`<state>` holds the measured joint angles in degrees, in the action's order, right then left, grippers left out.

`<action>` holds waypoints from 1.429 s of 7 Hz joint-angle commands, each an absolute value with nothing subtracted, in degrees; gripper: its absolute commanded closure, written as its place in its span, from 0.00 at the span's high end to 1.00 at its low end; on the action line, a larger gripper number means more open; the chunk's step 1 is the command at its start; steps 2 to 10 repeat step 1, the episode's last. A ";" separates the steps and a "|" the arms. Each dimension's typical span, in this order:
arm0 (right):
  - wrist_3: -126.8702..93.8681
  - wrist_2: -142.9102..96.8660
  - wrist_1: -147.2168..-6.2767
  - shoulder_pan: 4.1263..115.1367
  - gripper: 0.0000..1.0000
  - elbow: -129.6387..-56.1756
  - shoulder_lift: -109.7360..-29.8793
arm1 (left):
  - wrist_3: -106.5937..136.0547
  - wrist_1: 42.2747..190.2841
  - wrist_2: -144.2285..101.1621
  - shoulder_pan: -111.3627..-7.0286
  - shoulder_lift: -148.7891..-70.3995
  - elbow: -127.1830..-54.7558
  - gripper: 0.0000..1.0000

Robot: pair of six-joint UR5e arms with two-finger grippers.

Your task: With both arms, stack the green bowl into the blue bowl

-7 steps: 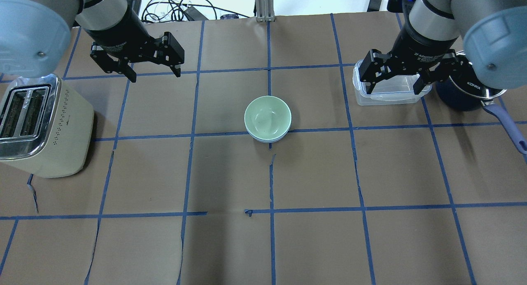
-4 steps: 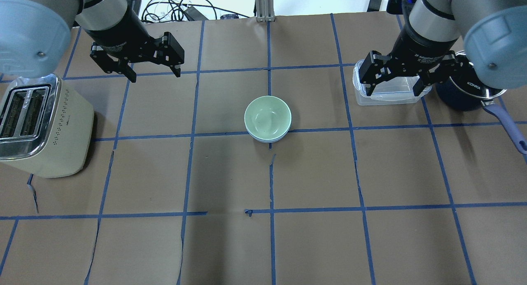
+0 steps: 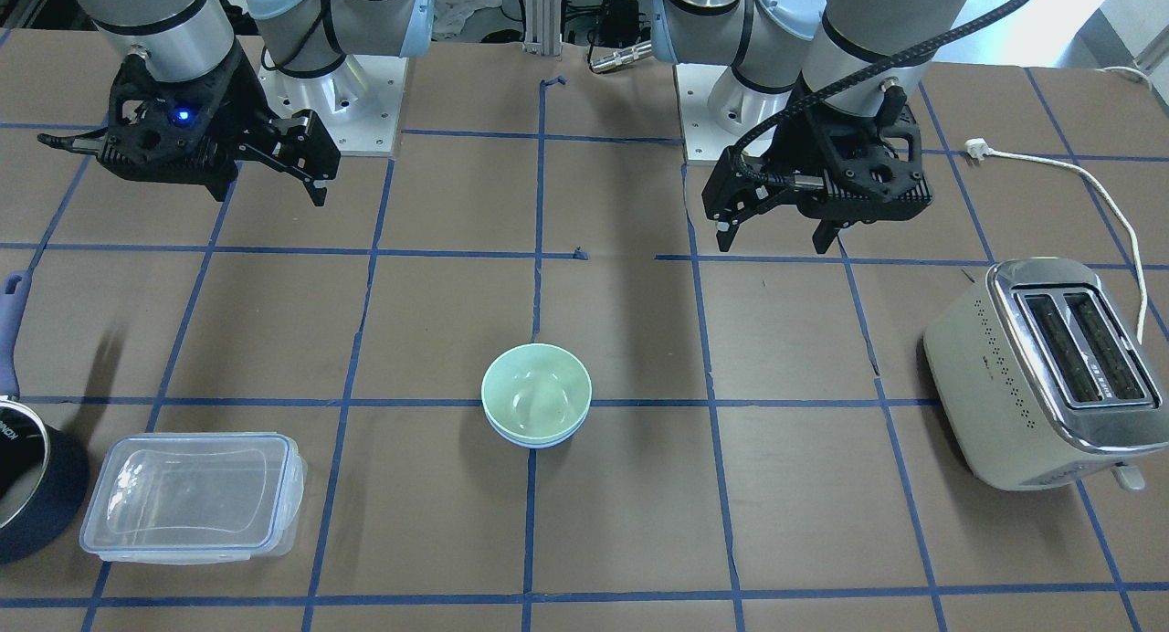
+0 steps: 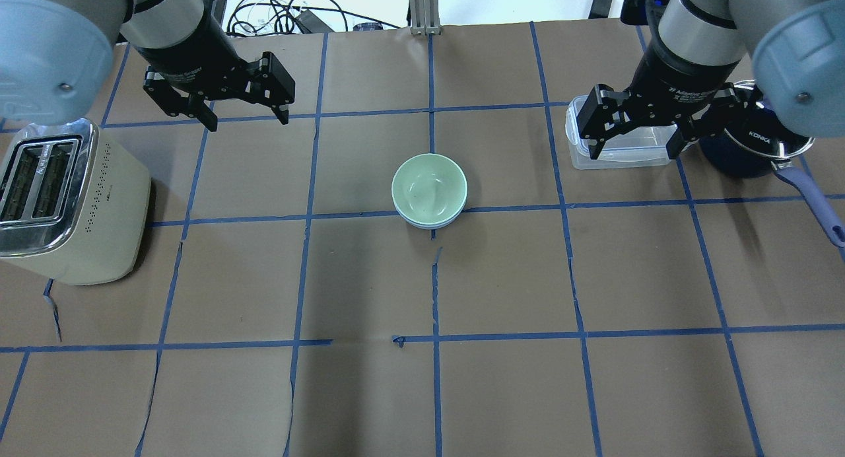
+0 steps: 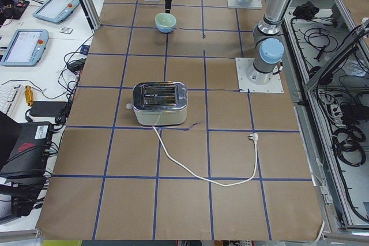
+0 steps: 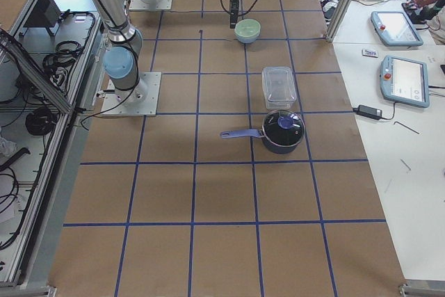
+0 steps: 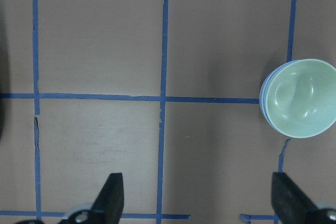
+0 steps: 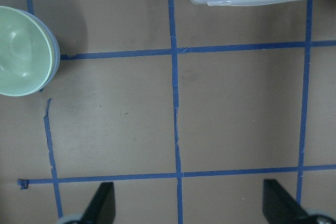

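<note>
Fingers (image 4: 282, 104) of the L gripper (image 4: 248, 118) are spread wide w/ nothing between them. It hangs above the table (image 4: 502, 391) on the robot's left side, w/ the toaster (image 4: 79, 206) near it. R gripper (image 4: 634, 154) is likewise wide apart & empty, hanging over bare table, short of the clear lidded container (image 3: 187, 495). A dark saucepan (image 6: 281, 132) stands just beside that, on the outer side. Green bowl (image 4: 429, 189) sits upright, nested inside the blue bowl (image 3: 537, 440) at the table's centre. Only a thin blue rim shows under the green one, so it looks fully seated, tho the contact itself is hidden. Both grippers are well apart from the stack, one to each side. Toaster's plug (image 3: 977, 146) lies loose on the table.
</note>
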<state>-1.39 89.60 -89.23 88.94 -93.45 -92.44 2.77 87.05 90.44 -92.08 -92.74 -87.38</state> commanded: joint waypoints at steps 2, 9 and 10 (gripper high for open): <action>-1.06 89.65 -88.95 88.95 1.00 -93.43 -92.46 | -0.09 86.92 90.44 -92.11 -92.72 -87.36 1.00; -1.06 89.65 -88.95 88.95 1.00 -93.43 -92.46 | -0.09 86.92 90.44 -92.11 -92.72 -87.36 1.00; -1.06 89.65 -88.95 88.95 1.00 -93.43 -92.46 | -0.09 86.92 90.44 -92.11 -92.72 -87.36 1.00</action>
